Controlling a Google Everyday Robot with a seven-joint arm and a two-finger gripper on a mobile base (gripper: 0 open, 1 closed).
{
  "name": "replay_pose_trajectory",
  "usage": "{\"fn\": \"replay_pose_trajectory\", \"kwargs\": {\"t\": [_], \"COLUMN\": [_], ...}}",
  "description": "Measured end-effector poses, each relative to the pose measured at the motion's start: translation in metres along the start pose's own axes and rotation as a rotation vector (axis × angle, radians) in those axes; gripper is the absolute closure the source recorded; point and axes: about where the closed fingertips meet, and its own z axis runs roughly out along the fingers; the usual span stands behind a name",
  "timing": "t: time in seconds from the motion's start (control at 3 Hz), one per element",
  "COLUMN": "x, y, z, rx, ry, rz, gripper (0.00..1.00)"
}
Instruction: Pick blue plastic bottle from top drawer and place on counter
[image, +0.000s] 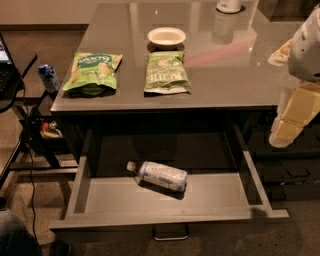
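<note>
The blue plastic bottle (160, 175) lies on its side in the open top drawer (165, 216), a little left of centre, with its white cap pointing left. The drawer is pulled out below the counter (225, 75), and its metal handle (170, 232) shows on the front panel. My gripper (284, 135) hangs at the right edge of the view on a pale arm. It is above the drawer's right side rail, well to the right of the bottle and not touching it.
Two green snack bags (92, 72) (166, 72) and a white bowl (166, 36) sit on the counter, with a white container (229, 5) at the back. A small dark-blue can (48, 77) and a black side stand (15, 85) with cables are at the left.
</note>
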Motion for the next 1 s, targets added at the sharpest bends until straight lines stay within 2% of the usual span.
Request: {"fn": "replay_pose_trajectory", "kwargs": {"t": [0.33, 0.67, 1.0], "x": [0.0, -0.018, -0.071], "y": [0.0, 0.014, 0.044], "z": [0.0, 0.013, 0.06], "rx": [0.0, -0.034, -0.088], "ry": [0.0, -0.007, 0.004], "rz": [0.0, 0.013, 0.06], "gripper": [0.0, 0.0, 0.0]}}
